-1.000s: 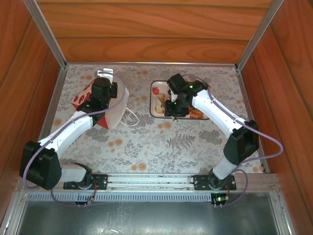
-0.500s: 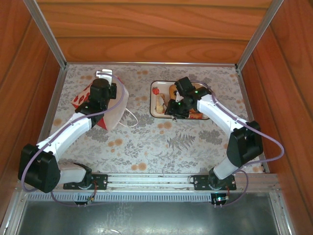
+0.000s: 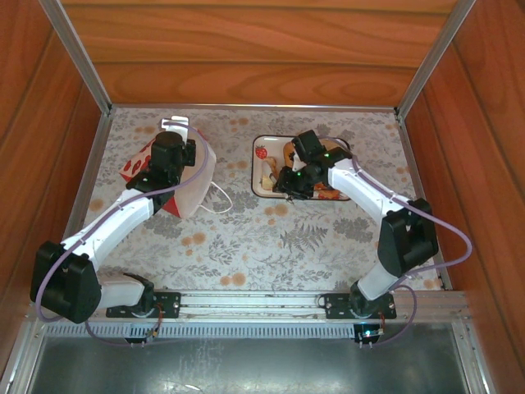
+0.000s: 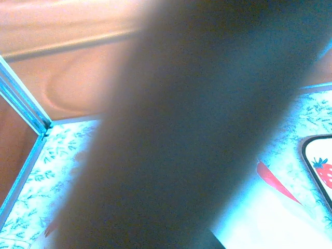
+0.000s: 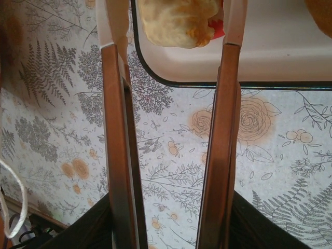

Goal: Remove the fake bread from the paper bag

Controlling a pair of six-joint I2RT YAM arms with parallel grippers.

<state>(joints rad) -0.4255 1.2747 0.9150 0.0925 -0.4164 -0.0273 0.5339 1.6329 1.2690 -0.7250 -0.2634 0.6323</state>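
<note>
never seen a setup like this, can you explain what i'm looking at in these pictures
Two robot arms are bolted at the near edge of a table, each ending in a two-finger gripper. One picture looks down from above and behind them; the other two come from cameras on the wrists. On the flowery table are a paper bag and a strawberry-printed tray holding fake bread. The left gripper is at the bag; its camera is mostly blurred, so its grip can't be judged. The right gripper is open over the tray, one piece lying between its fingers, seemingly untouched.
</note>
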